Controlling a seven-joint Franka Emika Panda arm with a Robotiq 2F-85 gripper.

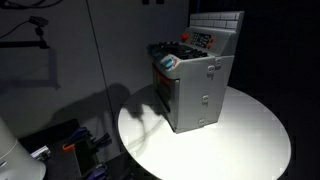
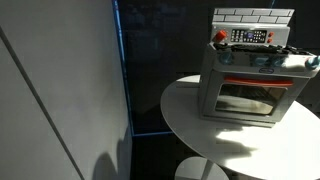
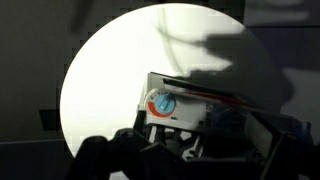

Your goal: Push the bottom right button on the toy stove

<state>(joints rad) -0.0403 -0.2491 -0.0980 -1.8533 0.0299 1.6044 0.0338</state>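
The grey toy stove (image 1: 198,90) stands on a round white table (image 1: 250,140), with a white tiled back wall and a red-and-white panel (image 1: 203,38). It shows in both exterior views, front-on with its oven window in one (image 2: 248,85). A blue knob in a red-and-white ring (image 3: 162,103) sits on its corner. The single buttons are too small to make out. The gripper (image 3: 190,150) shows only in the wrist view, as dark fingers spread apart at the bottom edge, above the stove's (image 3: 200,110) top, holding nothing. The arm shows in one exterior view, as a white part at the lower left edge.
The table top (image 3: 110,70) is brightly lit and the surroundings are dark. A grey wall panel (image 2: 60,90) stands beside the table. Cables and small equipment (image 1: 75,145) lie low on the floor side. A table base (image 2: 205,170) shows below.
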